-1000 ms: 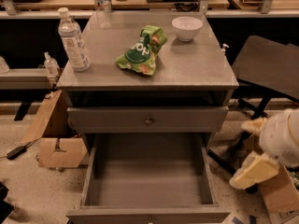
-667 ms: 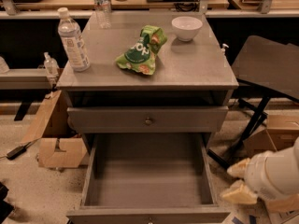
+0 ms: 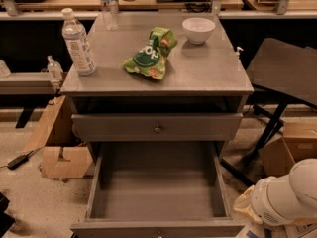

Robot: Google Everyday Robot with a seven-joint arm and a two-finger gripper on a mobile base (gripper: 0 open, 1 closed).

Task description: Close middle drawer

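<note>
One grey table has two drawers. The middle drawer is pulled far out and its deep box is bare inside. It lies just to the left of the jaws, near them. The upper drawer is pushed in and has one brass knob.

On the table top stand one water bottle, a second water bottle farther back, one white bowl and one green snack bag — all up and to the left of the jaws, well apart from them.

The white robot arm is low on the right. The jaws are at its pale end, close to the open drawer's right front corner. The jaws are pressed together, but I cannot tell if they touch the drawer.

One cardboard box sits above the jaws, and one more cardboard box sits far to their left.
</note>
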